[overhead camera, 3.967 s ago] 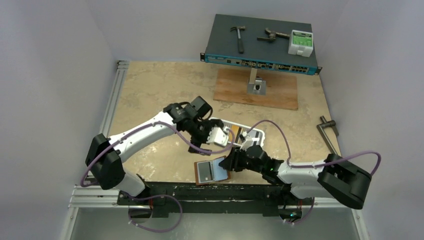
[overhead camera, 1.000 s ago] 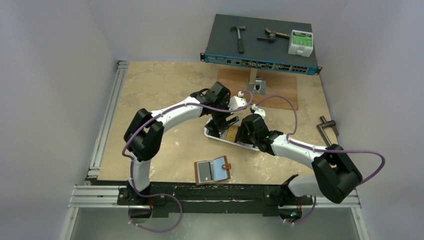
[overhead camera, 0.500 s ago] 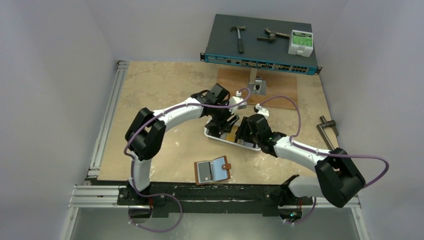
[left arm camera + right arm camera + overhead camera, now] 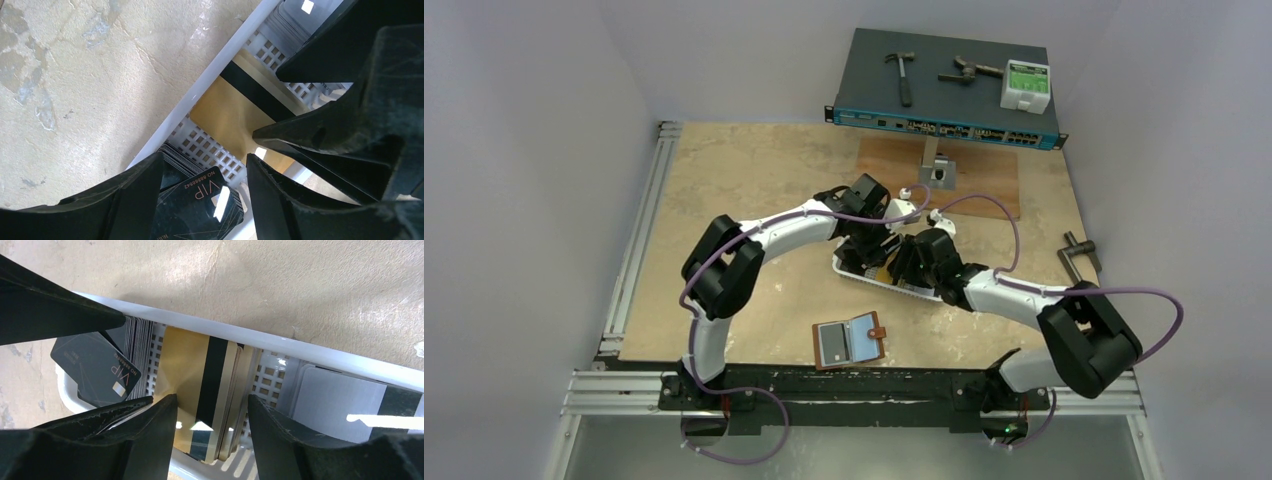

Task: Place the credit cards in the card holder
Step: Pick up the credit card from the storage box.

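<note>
The brown card holder [image 4: 849,341] lies open near the table's front edge, apart from both arms. A white slotted tray [image 4: 856,275] holds stacks of credit cards. My left gripper [image 4: 204,165] is open over the black VIP cards [image 4: 205,200], its fingers either side of that stack. My right gripper [image 4: 212,407] is open over the gold cards [image 4: 200,380], its fingers straddling them. The gold cards also show in the left wrist view [image 4: 230,112], and the black cards in the right wrist view [image 4: 100,367]. Grey cards [image 4: 335,400] stand at the tray's right end. The two grippers sit close together over the tray.
A wooden board [image 4: 984,180] with a metal post [image 4: 932,160] lies behind the tray. A dark network switch [image 4: 944,90] at the back carries a hammer [image 4: 902,70] and a white box [image 4: 1025,85]. A metal tool [image 4: 1079,262] lies at the right.
Four seconds ago both grippers were near the card holder; they have since moved back to the tray. In the last second the right gripper stayed almost still.
</note>
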Motion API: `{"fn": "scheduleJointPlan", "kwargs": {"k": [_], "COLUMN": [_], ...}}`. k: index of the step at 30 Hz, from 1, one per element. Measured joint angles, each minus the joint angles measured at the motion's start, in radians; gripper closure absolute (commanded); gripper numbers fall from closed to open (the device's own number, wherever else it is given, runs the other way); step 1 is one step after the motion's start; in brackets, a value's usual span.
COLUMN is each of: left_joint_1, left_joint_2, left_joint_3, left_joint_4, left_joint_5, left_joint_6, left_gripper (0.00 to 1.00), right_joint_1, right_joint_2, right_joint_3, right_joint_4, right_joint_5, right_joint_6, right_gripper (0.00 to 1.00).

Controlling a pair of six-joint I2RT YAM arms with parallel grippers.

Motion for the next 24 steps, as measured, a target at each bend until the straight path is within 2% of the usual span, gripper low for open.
{"fn": "scheduleJointPlan", "kwargs": {"k": [13, 24], "left_joint_1": [0.000, 0.000], "left_joint_2": [0.000, 0.000], "left_joint_3": [-0.010, -0.010], "left_joint_4": [0.006, 0.005], "left_joint_5": [-0.007, -0.014], "left_joint_6": [0.008, 0.010], "left_gripper": [0.40, 0.41], "right_joint_1": [0.000, 0.000], "right_joint_2": [-0.047, -0.116], "right_joint_3": [-0.028, -0.038], "right_joint_4": [-0.022, -0.066], "right_joint_5": [0.021, 0.053], "right_joint_6": [0.035, 0.042], "right_gripper": [0.59, 0.82]}}
